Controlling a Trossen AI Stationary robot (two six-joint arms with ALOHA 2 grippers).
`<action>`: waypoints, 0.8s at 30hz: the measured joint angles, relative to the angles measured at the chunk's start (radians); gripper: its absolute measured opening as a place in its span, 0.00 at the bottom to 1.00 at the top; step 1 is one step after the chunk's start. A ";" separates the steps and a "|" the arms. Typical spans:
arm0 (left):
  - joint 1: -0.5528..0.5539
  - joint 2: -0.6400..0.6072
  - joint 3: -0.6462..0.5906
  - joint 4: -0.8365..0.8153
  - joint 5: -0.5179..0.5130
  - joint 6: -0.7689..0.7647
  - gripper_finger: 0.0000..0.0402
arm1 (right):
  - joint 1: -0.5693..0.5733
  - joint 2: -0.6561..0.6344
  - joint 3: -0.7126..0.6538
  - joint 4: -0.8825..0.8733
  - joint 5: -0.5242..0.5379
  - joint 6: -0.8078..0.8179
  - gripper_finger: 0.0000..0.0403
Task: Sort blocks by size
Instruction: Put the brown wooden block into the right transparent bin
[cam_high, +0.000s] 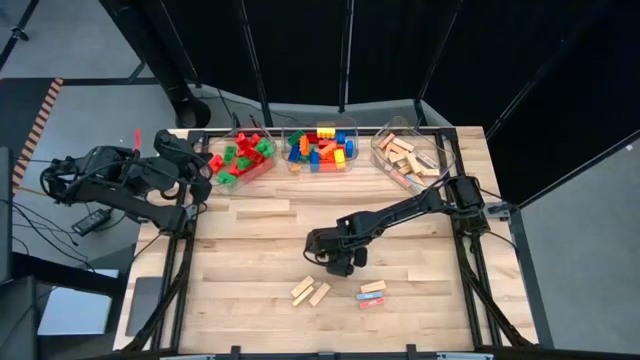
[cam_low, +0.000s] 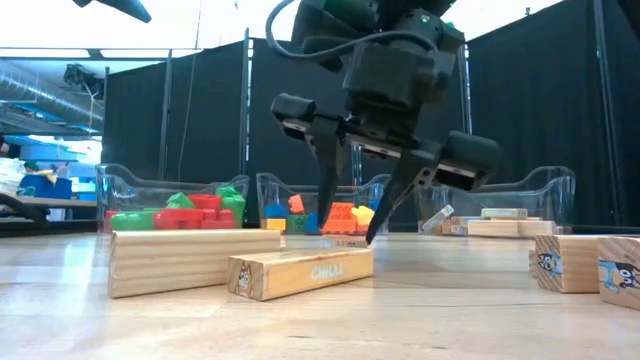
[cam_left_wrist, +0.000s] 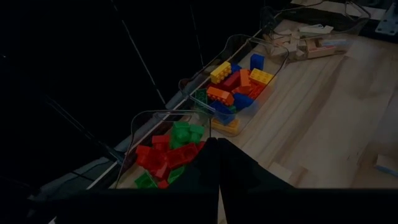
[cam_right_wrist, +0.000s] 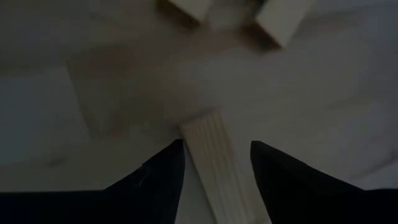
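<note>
A tan wooden bar (cam_right_wrist: 214, 163) lies on the counter (cam_high: 250, 260) mid-way across, right between the fingers of the right end effector (cam_high: 343, 262). Its long axis runs along the gap, fingers partly open on either side, not yet pinching it. The left end effector (cam_left_wrist: 217, 180) waits shut by the bins (cam_high: 322, 148), much farther off.

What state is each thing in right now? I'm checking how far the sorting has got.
Right gripper: open, fingers astride a wooden bar.
Left gripper: shut, empty, parked by the left bin.
Left bin: holds red and green bricks.
Middle bin: holds mixed-colour bricks.
Right bin: holds tan bars.
Loose bars: flat on the table, unsorted.
</note>
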 joint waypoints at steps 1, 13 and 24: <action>0.000 0.000 0.000 0.000 0.000 0.000 0.01 | -0.001 0.000 0.000 0.001 -0.016 0.002 0.49; 0.000 0.000 0.000 0.001 0.000 -0.001 0.01 | -0.004 0.000 -0.072 0.051 -0.054 0.005 0.41; 0.000 0.000 0.000 0.002 0.000 -0.009 0.01 | 0.002 -0.001 -0.072 0.078 0.086 0.099 0.18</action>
